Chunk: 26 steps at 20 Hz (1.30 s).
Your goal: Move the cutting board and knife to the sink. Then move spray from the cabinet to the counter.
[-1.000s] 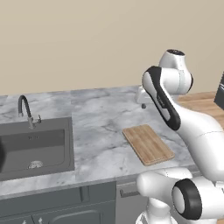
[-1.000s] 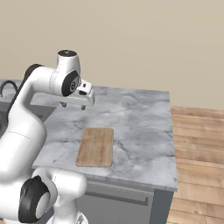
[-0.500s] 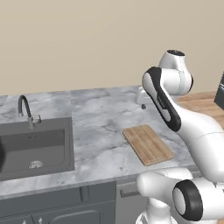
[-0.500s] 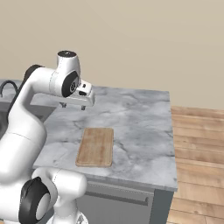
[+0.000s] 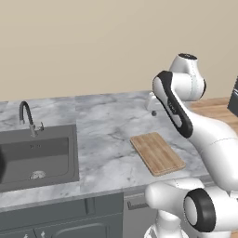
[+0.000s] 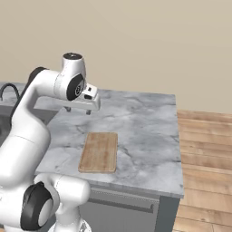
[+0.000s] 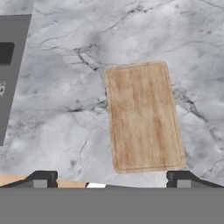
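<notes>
The cutting board [image 5: 157, 153] [image 6: 99, 152] [image 7: 143, 116] lies flat on the marble counter [image 5: 107, 135] [image 6: 145, 131] [image 7: 65, 109], near its front edge, with nothing on it. My gripper [image 5: 154, 111] [image 6: 78, 110] [image 7: 111, 180] hangs open above the counter, behind the board and apart from it, with nothing between its fingers. The sink [image 5: 46, 144] [image 7: 13, 74] is set into the counter to the left, with a black arched faucet [image 5: 25, 116] behind it. The knife and the spray are out of view.
The counter ends at the right, where wooden floor [image 6: 204, 149] begins. A dark object [image 5: 233, 96] shows at the far right edge. Dark grey base cabinets [image 5: 69, 218] run below the counter. My own arm stands between the board and the sink in the right base view.
</notes>
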### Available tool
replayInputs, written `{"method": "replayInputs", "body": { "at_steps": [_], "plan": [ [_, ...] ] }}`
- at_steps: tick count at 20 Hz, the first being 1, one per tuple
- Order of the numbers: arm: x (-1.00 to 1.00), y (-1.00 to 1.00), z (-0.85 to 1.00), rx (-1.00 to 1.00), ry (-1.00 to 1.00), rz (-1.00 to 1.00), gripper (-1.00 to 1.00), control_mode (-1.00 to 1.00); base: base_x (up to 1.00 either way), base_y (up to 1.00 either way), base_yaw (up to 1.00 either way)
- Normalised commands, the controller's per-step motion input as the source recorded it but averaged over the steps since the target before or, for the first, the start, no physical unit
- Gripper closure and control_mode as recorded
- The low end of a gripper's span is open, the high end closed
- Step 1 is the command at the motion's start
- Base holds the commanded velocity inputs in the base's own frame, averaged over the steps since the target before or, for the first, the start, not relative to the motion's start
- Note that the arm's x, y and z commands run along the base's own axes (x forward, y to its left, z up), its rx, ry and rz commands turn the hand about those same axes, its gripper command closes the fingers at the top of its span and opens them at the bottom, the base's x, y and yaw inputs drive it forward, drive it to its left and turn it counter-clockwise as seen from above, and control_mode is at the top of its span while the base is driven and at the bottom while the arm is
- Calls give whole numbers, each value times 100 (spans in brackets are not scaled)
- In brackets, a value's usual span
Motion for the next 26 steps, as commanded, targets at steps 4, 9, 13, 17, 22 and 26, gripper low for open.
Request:
{"method": "replayInputs", "body": {
  "at_steps": [4,9,13,17,22,26],
  "plan": [
    [21,12,-29,-18,7,0,-100,-100,0,0,0],
    [33,18,-31,-14,11,1,-100,-100,0,0,0],
    [36,24,-33,0,11,2,-100,-100,0,0,0],
    [42,19,-34,0,13,3,-100,-100,0,0,0],
    [39,7,-36,-1,13,4,-100,-100,0,0,0],
    [36,3,-43,-7,16,3,-100,-100,0,0,0]
  ]
}}
